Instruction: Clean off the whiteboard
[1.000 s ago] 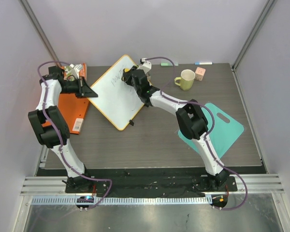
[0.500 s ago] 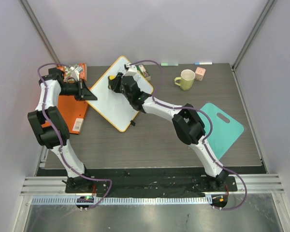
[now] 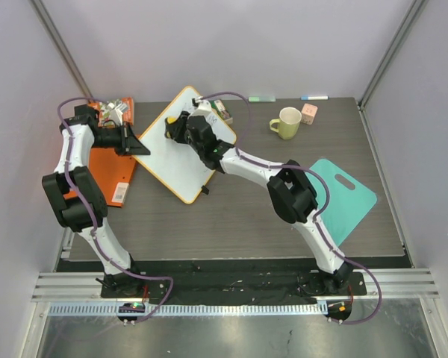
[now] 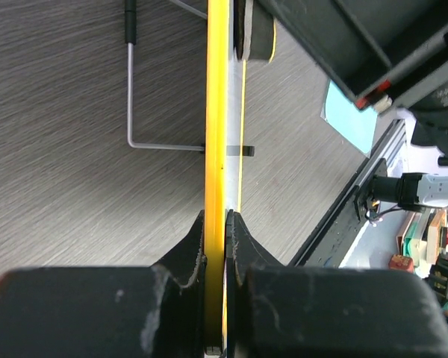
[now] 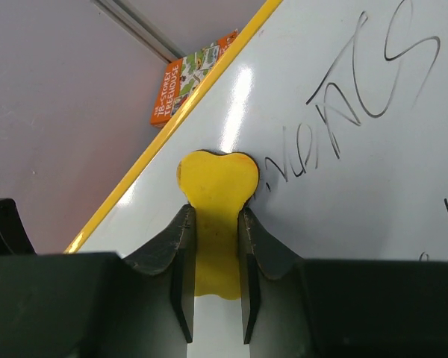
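The whiteboard [image 3: 175,160], white with an orange-yellow frame, stands tilted at the back left of the table. My left gripper [image 3: 140,144] is shut on its left edge; the left wrist view shows the frame [image 4: 215,112] edge-on, clamped between my jaws [image 4: 216,224]. My right gripper [image 3: 172,128] is over the board's upper left part, shut on a yellow eraser [image 5: 216,186] that presses on the white surface near the frame. Dark handwriting [image 5: 343,112] lies just right of the eraser.
An orange folder [image 3: 108,168] and a colourful box [image 3: 116,110] lie at the far left. A yellow-green mug [image 3: 287,121], a pink cube [image 3: 309,112] and markers [image 3: 314,97] are at the back. A teal cutting board [image 3: 336,198] lies on the right. The board's wire stand [image 4: 131,97] rests on the table.
My right gripper has slid the eraser leftward across the whiteboard, from its upper right part to near its upper left edge. My left gripper still holds the board's edge.
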Robot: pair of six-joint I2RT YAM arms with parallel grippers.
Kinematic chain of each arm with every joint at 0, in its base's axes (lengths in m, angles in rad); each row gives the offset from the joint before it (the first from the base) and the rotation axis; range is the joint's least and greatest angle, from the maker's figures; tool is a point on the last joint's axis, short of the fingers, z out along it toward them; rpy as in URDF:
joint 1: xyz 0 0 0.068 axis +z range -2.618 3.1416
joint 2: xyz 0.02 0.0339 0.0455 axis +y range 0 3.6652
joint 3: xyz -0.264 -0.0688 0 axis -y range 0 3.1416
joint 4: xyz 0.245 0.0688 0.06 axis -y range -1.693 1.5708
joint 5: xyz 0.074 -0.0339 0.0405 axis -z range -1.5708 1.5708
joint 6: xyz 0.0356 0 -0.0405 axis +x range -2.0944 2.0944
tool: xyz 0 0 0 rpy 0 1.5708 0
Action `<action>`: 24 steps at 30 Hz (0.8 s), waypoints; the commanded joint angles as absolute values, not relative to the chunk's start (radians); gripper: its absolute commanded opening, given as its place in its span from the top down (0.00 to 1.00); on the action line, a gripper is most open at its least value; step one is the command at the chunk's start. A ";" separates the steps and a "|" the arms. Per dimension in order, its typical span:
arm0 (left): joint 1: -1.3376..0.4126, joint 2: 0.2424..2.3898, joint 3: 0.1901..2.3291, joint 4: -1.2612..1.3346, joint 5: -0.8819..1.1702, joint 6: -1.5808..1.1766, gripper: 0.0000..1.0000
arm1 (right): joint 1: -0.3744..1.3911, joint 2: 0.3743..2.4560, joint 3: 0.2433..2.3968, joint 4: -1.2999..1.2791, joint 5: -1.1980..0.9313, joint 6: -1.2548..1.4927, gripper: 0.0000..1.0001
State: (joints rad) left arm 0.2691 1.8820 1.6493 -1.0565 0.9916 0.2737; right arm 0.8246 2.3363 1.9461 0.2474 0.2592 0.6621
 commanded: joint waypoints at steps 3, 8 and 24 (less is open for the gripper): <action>0.235 1.796 1.638 -1.006 0.821 0.446 1.00 | 0.720 2.437 2.003 0.094 0.229 0.735 0.99; 0.235 1.796 1.632 -1.005 0.822 0.446 1.00 | 0.680 2.464 2.068 0.043 0.258 0.729 0.99; 0.219 1.783 1.621 -1.020 0.790 0.482 1.00 | 0.661 2.564 2.323 0.043 0.023 0.640 0.99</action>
State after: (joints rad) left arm 0.2497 1.8519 1.6276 -1.0855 0.9668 0.2661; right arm 0.6193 2.5767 2.3535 0.0902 0.1074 0.7040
